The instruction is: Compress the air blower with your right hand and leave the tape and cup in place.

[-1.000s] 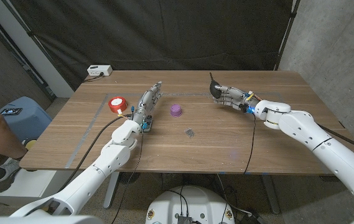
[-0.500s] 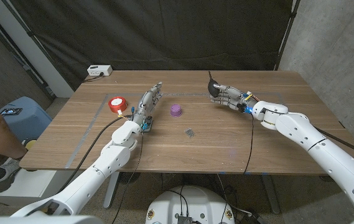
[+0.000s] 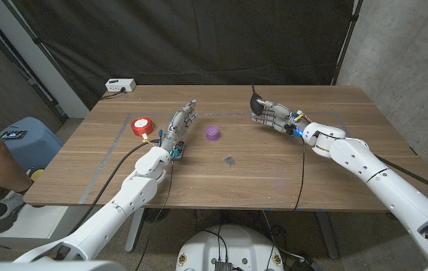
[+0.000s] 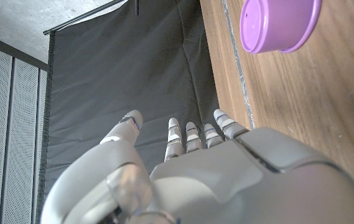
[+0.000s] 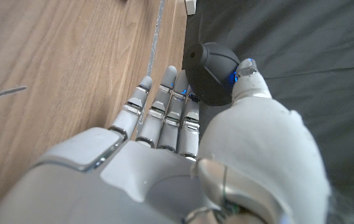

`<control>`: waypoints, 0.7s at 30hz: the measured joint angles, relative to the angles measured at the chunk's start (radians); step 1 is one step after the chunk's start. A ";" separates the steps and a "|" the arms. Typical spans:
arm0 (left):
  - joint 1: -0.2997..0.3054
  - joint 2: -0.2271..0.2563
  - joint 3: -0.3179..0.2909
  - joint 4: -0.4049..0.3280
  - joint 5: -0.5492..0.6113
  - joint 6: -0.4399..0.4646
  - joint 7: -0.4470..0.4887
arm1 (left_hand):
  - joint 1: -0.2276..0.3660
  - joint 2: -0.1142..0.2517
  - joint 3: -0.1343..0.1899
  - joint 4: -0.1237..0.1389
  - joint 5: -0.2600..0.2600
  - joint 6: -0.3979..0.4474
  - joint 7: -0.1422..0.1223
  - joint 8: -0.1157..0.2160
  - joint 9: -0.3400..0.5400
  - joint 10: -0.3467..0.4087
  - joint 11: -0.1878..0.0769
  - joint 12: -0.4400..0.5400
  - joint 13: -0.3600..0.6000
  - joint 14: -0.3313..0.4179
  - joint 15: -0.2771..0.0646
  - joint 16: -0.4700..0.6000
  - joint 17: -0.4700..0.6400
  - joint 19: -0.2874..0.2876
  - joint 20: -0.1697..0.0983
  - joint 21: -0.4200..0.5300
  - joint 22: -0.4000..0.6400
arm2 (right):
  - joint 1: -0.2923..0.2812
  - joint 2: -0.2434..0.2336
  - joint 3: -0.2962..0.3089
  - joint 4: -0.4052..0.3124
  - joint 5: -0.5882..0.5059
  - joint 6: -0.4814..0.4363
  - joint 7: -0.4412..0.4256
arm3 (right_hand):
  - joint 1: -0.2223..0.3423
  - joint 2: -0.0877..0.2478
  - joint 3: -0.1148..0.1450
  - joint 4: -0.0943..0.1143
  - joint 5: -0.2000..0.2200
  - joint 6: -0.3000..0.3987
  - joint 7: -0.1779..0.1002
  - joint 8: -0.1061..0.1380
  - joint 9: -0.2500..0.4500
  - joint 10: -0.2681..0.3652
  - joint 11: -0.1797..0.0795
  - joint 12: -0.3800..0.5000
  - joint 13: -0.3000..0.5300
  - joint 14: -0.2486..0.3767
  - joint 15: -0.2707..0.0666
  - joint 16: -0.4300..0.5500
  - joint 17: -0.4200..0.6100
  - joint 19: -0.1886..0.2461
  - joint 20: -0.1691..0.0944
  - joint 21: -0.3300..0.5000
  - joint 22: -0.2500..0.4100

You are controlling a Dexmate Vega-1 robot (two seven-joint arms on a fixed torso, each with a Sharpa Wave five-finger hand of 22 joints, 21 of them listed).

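Above the wooden table (image 3: pixel 274 162), the black blower (image 3: pixel 256 106) is held up just right of centre in the right hand's (image 3: pixel 275 115) loose grasp, so an off-centre squeeze may pop it free, while the open left hand (image 3: pixel 178 126) stands between tape (image 3: pixel 141 125) and cup (image 3: pixel 213 134).

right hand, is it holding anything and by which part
The right hand holds the black air blower by its round bulb, between thumb and fingers.
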 measured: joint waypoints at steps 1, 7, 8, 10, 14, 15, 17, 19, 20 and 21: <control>0.000 0.000 0.000 -0.001 0.000 0.000 0.000 | 0.000 0.000 0.000 0.000 0.000 0.000 0.000 0.000 0.000 0.000 0.000 0.000 0.000 0.000 0.000 0.000 0.000 0.000 0.000 0.000 0.000 | 0.002 0.002 -0.001 0.004 0.000 0.002 0.003 | 0.000 0.000 -0.001 0.001 0.000 0.000 0.000 0.000 0.000 0.000 0.000 0.000 0.000 0.000 0.000 0.000 0.000 0.000 0.000 0.000 0.000; 0.002 0.002 0.000 -0.003 0.000 0.000 0.000 | 0.000 0.000 0.000 0.000 0.000 0.000 0.000 -0.004 0.005 0.000 0.000 0.000 0.000 0.000 0.000 0.000 0.000 0.000 0.000 0.000 0.000 | 0.008 0.012 -0.002 0.017 0.004 0.010 0.016 | 0.000 0.000 -0.001 0.001 0.000 -0.005 0.005 0.000 0.000 0.000 0.000 0.000 -0.002 0.000 0.000 0.000 -0.001 0.000 0.000 0.000 0.000; 0.002 0.003 0.000 -0.004 0.000 0.000 0.000 | 0.000 0.000 0.000 0.000 0.000 0.000 0.000 -0.004 0.005 0.000 0.000 0.000 0.000 0.000 0.000 0.000 0.000 0.000 0.000 0.000 0.000 | 0.008 0.014 -0.002 0.019 0.005 0.012 0.019 | 0.000 0.000 -0.001 0.001 0.000 -0.005 0.005 0.000 0.000 -0.003 -0.003 0.000 -0.002 0.000 0.000 0.000 -0.002 0.000 0.000 0.000 0.000; 0.002 0.003 0.000 -0.004 0.000 0.000 0.000 | 0.000 0.000 0.000 0.000 0.000 0.000 0.000 -0.004 0.005 0.000 0.000 0.000 0.000 0.000 0.000 0.000 0.000 0.000 0.000 0.000 0.000 | 0.009 0.016 -0.002 0.021 0.006 0.013 0.021 | 0.000 0.000 -0.001 0.001 0.000 -0.005 0.005 0.000 0.000 -0.003 -0.004 0.000 -0.003 0.000 0.000 0.000 -0.003 0.000 0.000 0.000 0.000; 0.002 0.003 0.000 -0.004 0.000 0.000 0.000 | 0.000 0.000 0.000 0.000 0.000 0.000 0.000 -0.004 0.005 0.000 0.000 0.000 0.000 0.000 0.000 0.000 0.000 0.000 0.000 0.000 0.000 | 0.009 0.020 -0.002 0.028 0.011 0.016 0.026 | 0.000 0.000 -0.001 0.001 0.000 -0.005 0.005 0.000 0.000 -0.003 -0.004 0.000 -0.003 0.000 0.000 0.000 -0.003 0.000 0.000 0.000 0.000; 0.002 0.003 0.000 -0.004 0.000 0.000 -0.001 | 0.000 0.000 0.000 0.000 0.000 0.000 0.000 -0.004 0.005 0.000 0.000 0.000 0.000 0.000 0.000 0.000 0.000 0.000 0.000 0.000 0.000 | 0.009 0.022 -0.001 0.031 0.013 0.017 0.028 | 0.000 0.000 -0.001 0.001 0.000 -0.005 0.005 0.000 0.000 -0.003 -0.004 0.000 -0.003 0.000 0.000 0.000 -0.002 0.000 0.000 0.000 0.000; 0.002 0.003 0.000 -0.004 0.000 0.001 -0.001 | 0.000 0.000 0.000 0.000 0.000 0.000 0.000 -0.004 0.005 0.000 0.000 0.000 0.000 0.000 0.000 0.000 0.000 0.000 0.000 0.000 0.000 | 0.009 0.024 0.000 0.034 0.015 0.018 0.030 | 0.000 0.000 -0.001 0.001 0.000 -0.005 0.005 0.000 0.000 -0.003 -0.004 0.000 -0.003 0.000 0.000 0.000 0.000 0.000 0.000 0.000 0.000; 0.002 0.003 0.000 -0.004 0.000 0.001 -0.001 | 0.000 0.000 0.000 0.000 0.000 0.000 0.000 -0.004 0.005 0.000 0.000 0.000 0.000 0.000 0.000 0.000 0.000 0.000 0.000 0.000 0.000 | 0.009 0.025 0.001 0.035 0.016 0.018 0.030 | 0.000 0.000 -0.001 0.001 0.000 -0.005 0.005 0.000 0.000 -0.003 -0.004 0.000 -0.003 0.006 0.000 0.000 0.000 0.000 0.000 0.000 0.000; 0.001 0.003 0.000 -0.004 0.000 0.001 -0.001 | 0.000 0.000 0.000 0.000 0.000 0.000 0.000 -0.004 0.005 0.000 0.000 0.000 0.000 0.000 0.000 0.000 0.000 0.000 0.000 0.000 0.000 | 0.010 0.026 0.001 0.036 0.018 0.018 0.031 | 0.000 0.000 -0.001 0.001 0.000 -0.005 0.005 0.000 0.000 -0.003 -0.004 0.000 -0.003 0.007 0.000 0.000 0.000 0.000 0.000 0.000 0.000; 0.001 0.003 0.000 -0.005 0.000 0.001 -0.001 | 0.000 0.000 0.000 0.000 0.000 0.000 0.000 -0.004 0.005 0.000 0.000 0.000 0.000 0.000 0.000 0.000 0.000 0.000 0.000 0.000 0.000 | 0.010 0.027 0.001 0.038 0.019 0.018 0.032 | 0.000 0.000 -0.001 0.001 0.000 -0.005 0.005 0.000 0.000 -0.003 -0.004 0.000 -0.003 0.007 0.000 0.000 0.000 0.000 -0.001 0.000 0.000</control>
